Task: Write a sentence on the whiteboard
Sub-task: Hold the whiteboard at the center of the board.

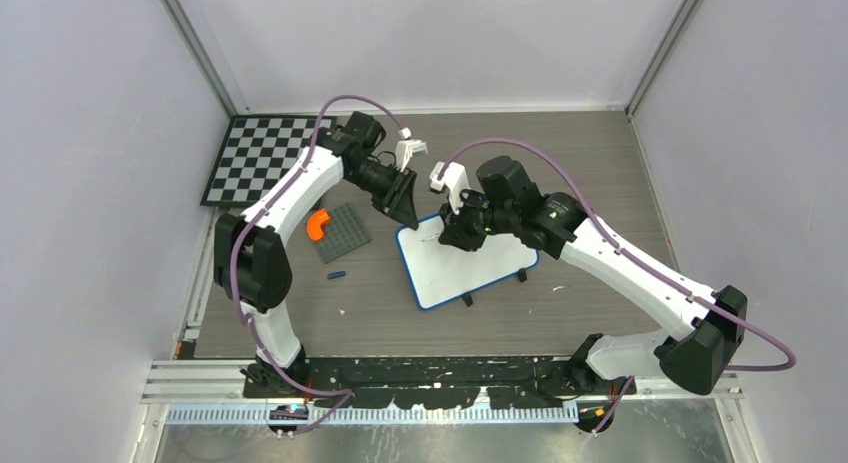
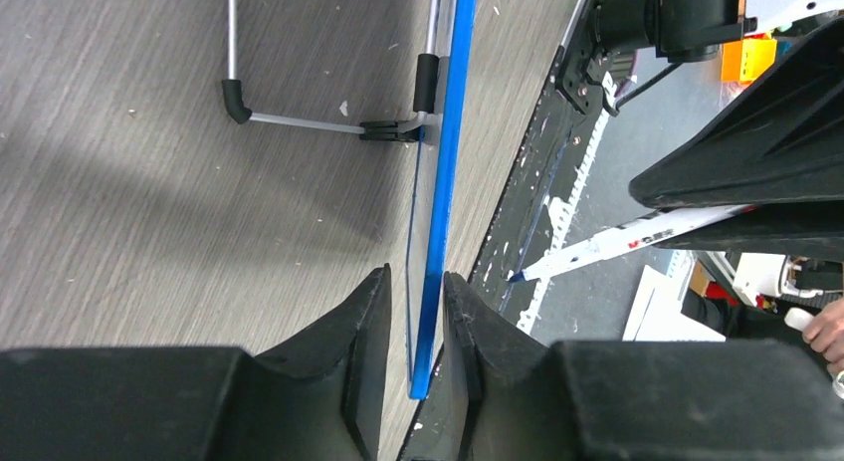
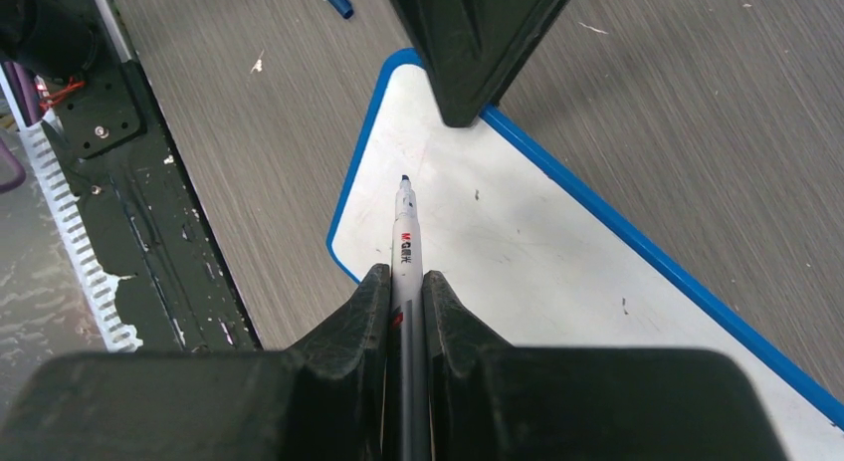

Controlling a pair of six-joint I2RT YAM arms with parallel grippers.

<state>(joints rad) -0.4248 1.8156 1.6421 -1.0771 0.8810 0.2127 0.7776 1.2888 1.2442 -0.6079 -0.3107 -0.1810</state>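
Starting writing: right gripper (image 3: 406,274) clamps marker (image 3: 406,222) over blank whiteboard (image 3: 518,252); left gripper (image 2: 416,280) straddles edge, grip unclear; I must lower tip.

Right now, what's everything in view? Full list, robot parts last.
blue-framed white whiteboard: 1, white and blue, table centre, no writing visible
white-barrelled marker pen: 1, white with blue tip, in the right gripper, pointing at the board
black-and-white checkerboard: 1, far-left corner
grey studded plate: 1, grey, left of the board
orange curved block: 1, orange, plate's left edge
small blue cylinder: 1, blue, near the plate
left gripper: 1, black, slightly apart astride the board's edge
right gripper: 1, black, shut on the marker
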